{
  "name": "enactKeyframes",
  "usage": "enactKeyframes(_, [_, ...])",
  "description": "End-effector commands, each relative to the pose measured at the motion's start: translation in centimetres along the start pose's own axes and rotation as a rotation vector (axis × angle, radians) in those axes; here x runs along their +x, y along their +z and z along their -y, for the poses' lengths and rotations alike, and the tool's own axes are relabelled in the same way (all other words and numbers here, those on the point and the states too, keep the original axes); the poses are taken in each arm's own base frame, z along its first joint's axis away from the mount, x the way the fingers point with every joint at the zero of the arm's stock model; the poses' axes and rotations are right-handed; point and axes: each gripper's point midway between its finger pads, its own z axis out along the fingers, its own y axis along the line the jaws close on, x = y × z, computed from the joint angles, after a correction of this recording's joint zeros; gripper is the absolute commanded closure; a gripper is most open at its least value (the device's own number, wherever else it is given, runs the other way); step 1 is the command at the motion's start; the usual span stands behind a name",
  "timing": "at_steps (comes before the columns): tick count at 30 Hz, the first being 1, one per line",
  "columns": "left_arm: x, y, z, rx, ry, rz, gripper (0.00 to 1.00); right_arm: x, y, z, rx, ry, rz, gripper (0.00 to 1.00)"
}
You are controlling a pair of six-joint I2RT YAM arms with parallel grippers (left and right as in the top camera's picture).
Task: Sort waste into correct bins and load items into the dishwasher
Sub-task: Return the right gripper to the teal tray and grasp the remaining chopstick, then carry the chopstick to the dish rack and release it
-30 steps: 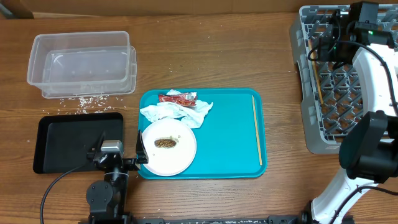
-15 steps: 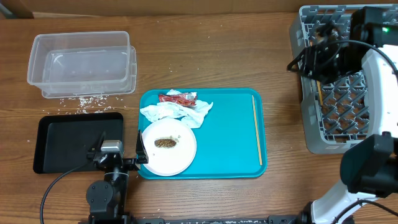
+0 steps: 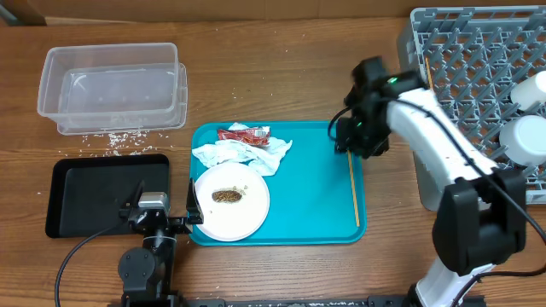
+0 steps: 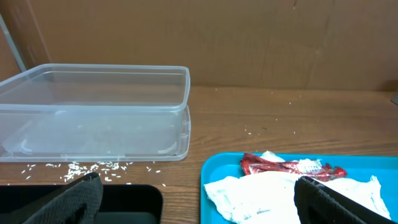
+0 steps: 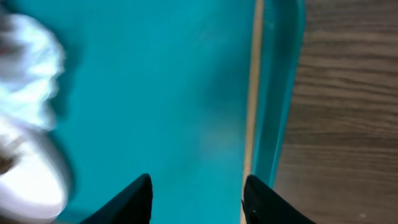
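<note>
My right gripper (image 3: 352, 145) is open and empty, low over the right side of the turquoise tray (image 3: 316, 196). In the right wrist view its jaws (image 5: 199, 202) straddle bare tray, with a thin pale chopstick (image 5: 252, 93) just inside the right jaw; the chopstick (image 3: 354, 192) lies along the tray's right rim. A white plate (image 3: 247, 213) carries a brown food scrap (image 3: 226, 195). A crumpled white napkin (image 3: 243, 155) and a red wrapper (image 3: 243, 134) lie above it. My left gripper (image 3: 162, 209) is open and empty (image 4: 199, 202) between the black tray (image 3: 85, 200) and the plate.
The clear tub (image 3: 111, 85) stands at the back left with rice grains (image 3: 115, 136) scattered in front of it. The grey dish rack (image 3: 465, 94) at the right holds a white cup (image 3: 531, 88) and a white bowl (image 3: 525, 138).
My right arm has swung left and down from over the dish rack to the turquoise tray, beside the chopstick. The cup and bowl in the rack now show. The left arm has not moved.
</note>
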Motion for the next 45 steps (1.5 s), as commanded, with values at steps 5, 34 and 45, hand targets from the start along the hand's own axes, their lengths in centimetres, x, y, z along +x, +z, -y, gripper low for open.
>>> enactKeyframes(5, [0.0, 0.0, -0.2, -0.011, 0.022, 0.005, 0.00, 0.2, 3.7, 2.4, 0.169, 0.073, 0.076, 0.50])
enactKeyframes(34, [0.0, 0.0, -0.2, -0.011, 0.022, 0.005, 0.00, 2.0, 7.4, 1.5, 0.088, 0.077, 0.046, 0.93])
enactKeyframes(45, [0.0, 0.0, -0.2, -0.011, 0.022, 0.005, 0.00, -3.3, -4.9, 0.8, 0.044, 0.014, 0.124, 0.96])
